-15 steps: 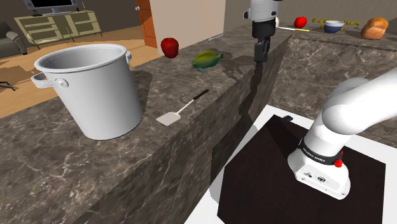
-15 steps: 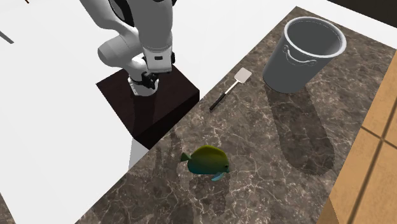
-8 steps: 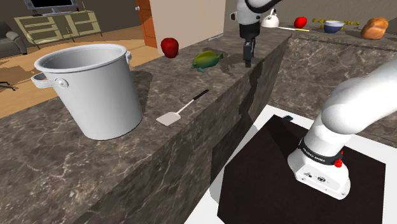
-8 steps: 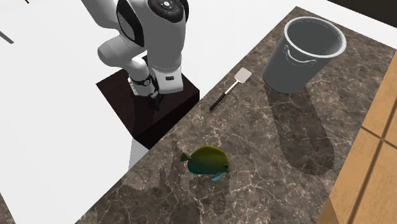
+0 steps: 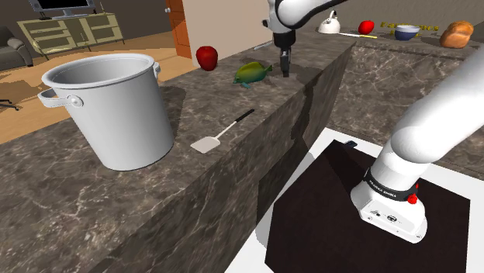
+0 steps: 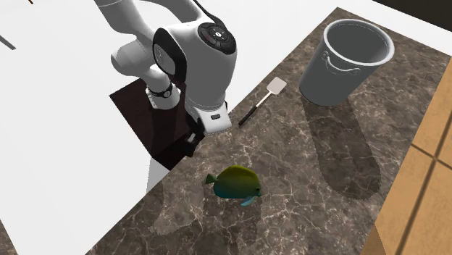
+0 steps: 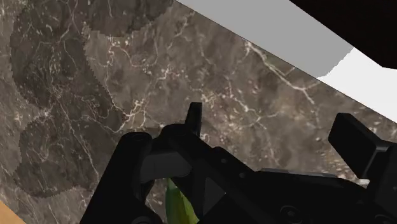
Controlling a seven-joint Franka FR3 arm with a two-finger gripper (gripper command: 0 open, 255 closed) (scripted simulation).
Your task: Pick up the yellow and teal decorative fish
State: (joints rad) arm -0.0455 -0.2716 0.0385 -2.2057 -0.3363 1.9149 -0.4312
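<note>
The yellow-green and teal fish (image 5: 253, 73) lies on the dark marble counter (image 5: 233, 167), between the red apple and the counter's edge. From the second exterior view the fish (image 6: 234, 182) rests near the counter's left rim. My black gripper (image 5: 285, 71) hangs just to the shoulder view's right of the fish, pointing down over the counter's edge. Seen from the second exterior view, the gripper (image 6: 192, 143) is up and left of the fish, not touching it. In the wrist view the gripper (image 7: 273, 132) is open, its fingers (image 7: 194, 118) well apart over bare marble, and a sliver of the fish (image 7: 175, 205) shows beside the hand.
A large grey pot (image 5: 108, 108) stands at the shoulder view's left, with a white spatula (image 5: 221, 133) between it and the fish. A red apple (image 5: 206, 57) sits behind the fish. A kettle (image 5: 329, 23), bowl (image 5: 406, 32) and bread (image 5: 456, 34) line the far counter.
The arm has swung the gripper toward the shoulder view's left, from beyond the counter's edge to just beside the fish. The fish has not moved.
</note>
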